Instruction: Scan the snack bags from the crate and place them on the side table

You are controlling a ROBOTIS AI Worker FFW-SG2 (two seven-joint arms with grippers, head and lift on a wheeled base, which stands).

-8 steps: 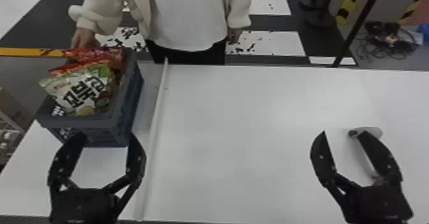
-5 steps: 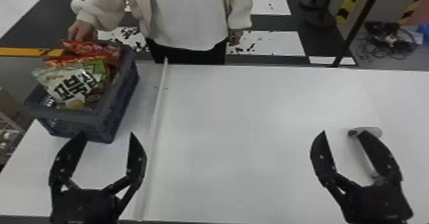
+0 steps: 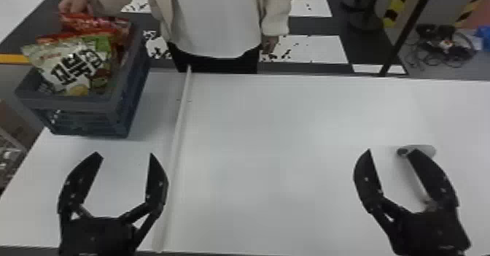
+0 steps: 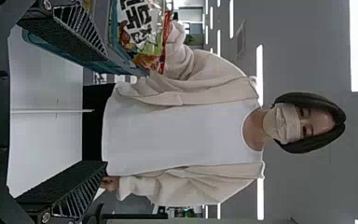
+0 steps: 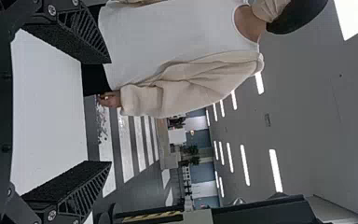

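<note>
Your left hand (image 3: 124, 155) is open and empty, and it is the nearer one to the crate (image 3: 73, 105), which lies ahead of it, slightly to the left, on the tabletop (image 3: 273, 146). The snack bags (image 3: 74, 67) are inside. Your right hand (image 3: 391, 152), also open, is well apart. Reaching forward with the left seems more suitable.

I had my left end effector (image 3: 125, 154) and right end effector (image 3: 391, 152) well apart, pointing forward, each with two fingers spread wide.
</note>
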